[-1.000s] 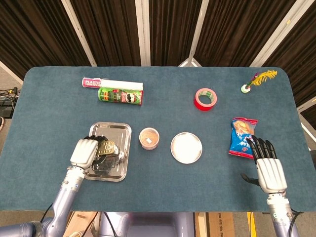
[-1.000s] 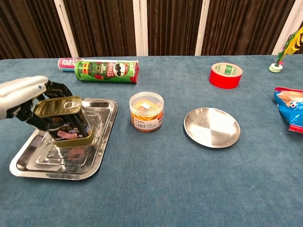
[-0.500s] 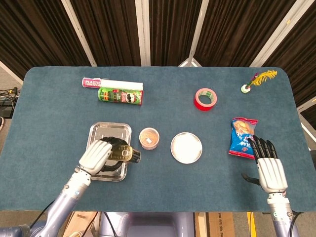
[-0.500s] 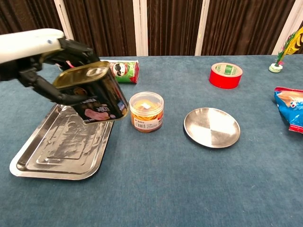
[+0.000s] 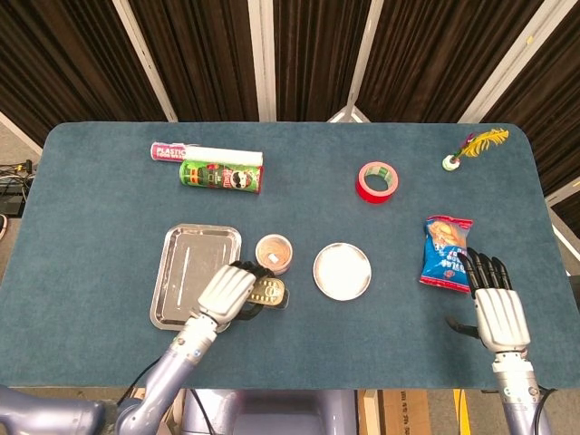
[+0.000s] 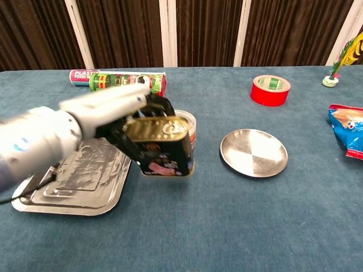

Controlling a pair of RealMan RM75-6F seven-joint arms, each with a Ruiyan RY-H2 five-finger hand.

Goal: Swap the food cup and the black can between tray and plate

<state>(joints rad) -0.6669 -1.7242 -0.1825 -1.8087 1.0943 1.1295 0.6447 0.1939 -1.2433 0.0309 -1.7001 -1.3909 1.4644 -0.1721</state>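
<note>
Behind your table, covered in teal-blue cloth, hangs a dark pleated curtain crossed by pale vertical and slanted bars (evenly lit); grey floor shows at left.

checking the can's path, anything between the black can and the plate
Only bare table cloth lies between the black can and the plate; the head view shows it.
</note>
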